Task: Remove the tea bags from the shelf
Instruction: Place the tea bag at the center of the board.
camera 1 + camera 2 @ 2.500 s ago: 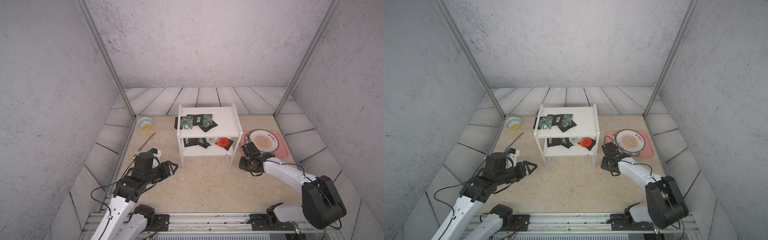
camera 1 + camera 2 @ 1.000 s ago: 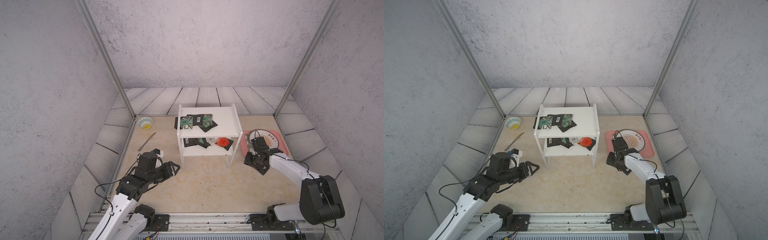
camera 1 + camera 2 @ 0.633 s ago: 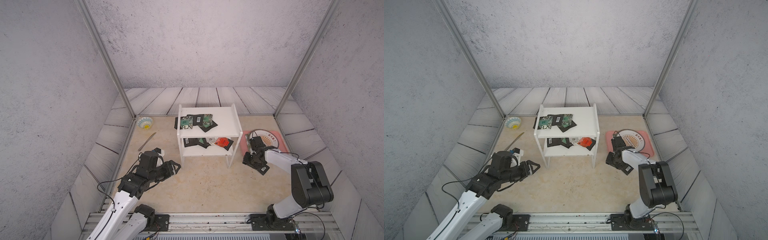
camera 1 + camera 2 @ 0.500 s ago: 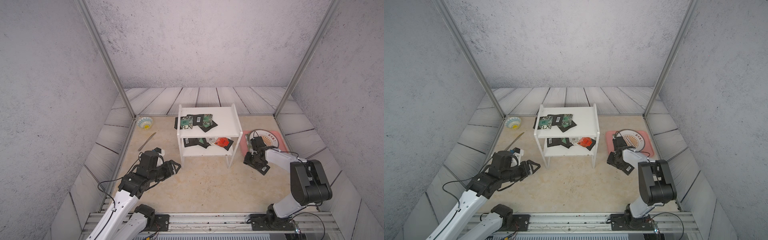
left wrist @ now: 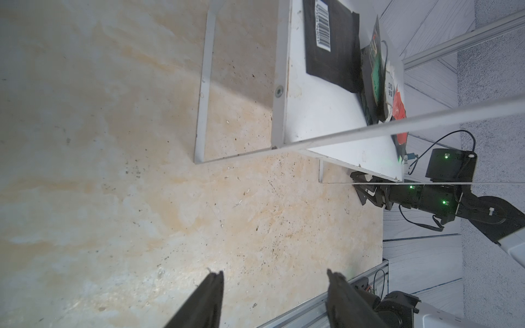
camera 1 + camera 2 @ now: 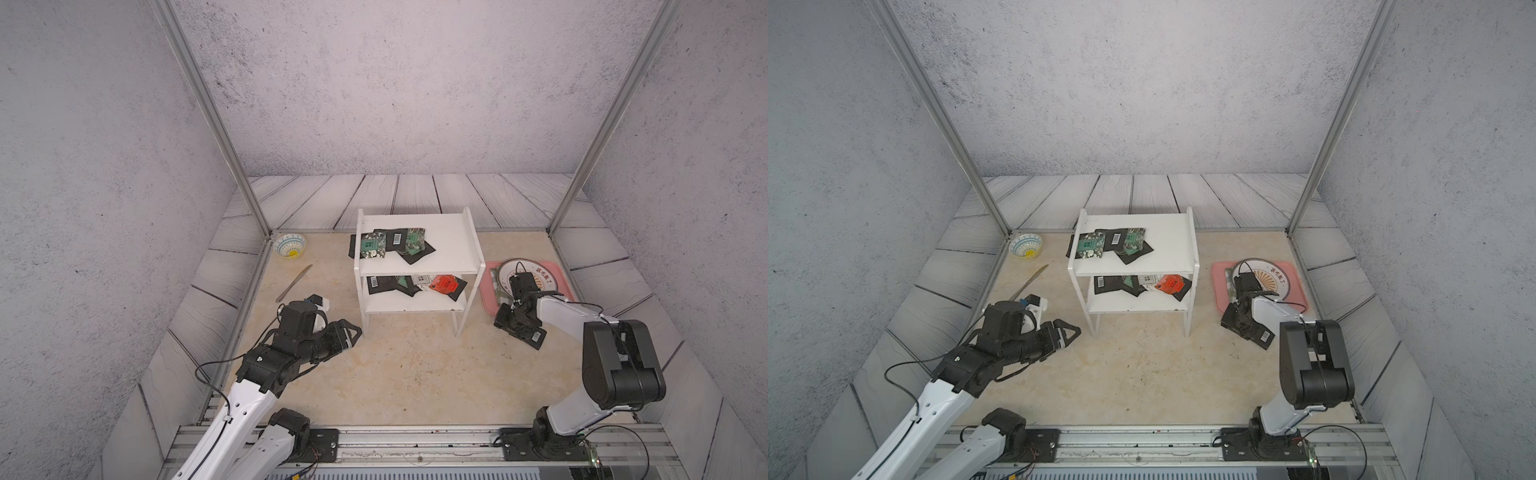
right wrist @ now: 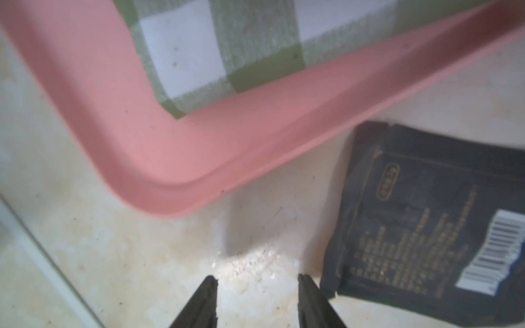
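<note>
1. Right wrist view is soft all over. The loose tea bag (image 7: 420, 227) runs off the frame, so only part of its black face and barcode label shows. The checked cloth (image 7: 227, 42) in the tray (image 7: 199, 147) is cut off too.
2. There the right gripper (image 7: 257, 279) stands open with nothing between its fingers (image 7: 312, 304). The loose tea bag lies flat on the floor just outside one finger, a corner about touching it. It is outside the tray and close by its rim; whether it touches the rim I cannot tell.
3. In both top views the right gripper (image 6: 503, 322) (image 6: 1232, 318) is angled down at the floor beside the tray's near left corner, its tips hidden under its own wrist. The loose tea bag (image 6: 533, 337) pokes out on its near right side.
4. The other tea bags (image 6: 392, 243) are on the shelf (image 6: 453, 245). An overlapping heap lies at the left of the top board, one bag reaching past the left side panel. A row on the lower board is half hidden under the top board, the red tea bag (image 6: 442, 283) at its right. Their number is hard to tell.
5. The left gripper (image 6: 355, 331) is open and empty, well above the floor, just near and left of the shelf's near left leg. The shelved tea bags lie far and right of it, apart.
6. In the left wrist view its fingers (image 5: 204, 301) are cut off by the frame. The lower-board bags show mostly edge-on, and only the barcoded bag (image 5: 329, 42) is plain.
7. A bowl (image 6: 290, 246) and knife (image 6: 294, 282) lie far left.
</note>
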Robot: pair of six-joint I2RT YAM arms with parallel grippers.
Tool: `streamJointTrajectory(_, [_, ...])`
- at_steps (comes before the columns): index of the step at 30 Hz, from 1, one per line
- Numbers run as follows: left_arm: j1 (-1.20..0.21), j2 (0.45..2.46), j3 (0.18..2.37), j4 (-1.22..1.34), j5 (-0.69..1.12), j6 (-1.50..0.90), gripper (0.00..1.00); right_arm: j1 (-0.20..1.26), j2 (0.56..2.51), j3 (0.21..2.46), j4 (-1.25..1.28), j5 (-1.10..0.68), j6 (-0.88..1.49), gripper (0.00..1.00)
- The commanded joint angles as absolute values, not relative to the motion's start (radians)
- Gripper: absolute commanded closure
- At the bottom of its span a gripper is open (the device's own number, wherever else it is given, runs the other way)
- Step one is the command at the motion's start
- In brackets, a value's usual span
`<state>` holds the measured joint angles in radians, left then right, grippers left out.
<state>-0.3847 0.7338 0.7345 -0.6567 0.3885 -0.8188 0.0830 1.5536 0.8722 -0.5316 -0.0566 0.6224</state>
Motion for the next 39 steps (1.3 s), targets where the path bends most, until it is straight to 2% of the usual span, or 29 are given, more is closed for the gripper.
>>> streamJointTrajectory(1, [-0.395,0.737,0.787,-0.678,0.383,-0.794,0.37,0.084,1.413,0.902,-0.628,-0.076,0.598,0.51])
streamJointTrajectory(11, [-0.396,0.764,0.896,-0.756,0.365,-0.744,0.34,0.084,1.131,0.943,-0.852,-0.127,0.535,0.46])
streamJointTrajectory(19, [-0.396,0.767,0.952,-0.790,0.359,-0.730,0.29,0.084,0.980,1.076,-1.031,-0.152,0.487,0.39])
streamJointTrajectory(22, [-0.396,0.771,0.967,-0.794,0.359,-0.729,0.27,0.084,0.956,1.140,-1.082,-0.168,0.470,0.38])
streamJointTrajectory(29, [-0.396,0.778,1.033,-0.820,0.341,-0.731,0.29,0.083,0.928,1.290,-1.154,-0.216,0.442,0.37])
streamJointTrajectory(39, [-0.396,0.774,1.107,-0.819,0.315,-0.746,0.33,0.108,1.035,1.597,-1.260,-0.292,0.425,0.38])
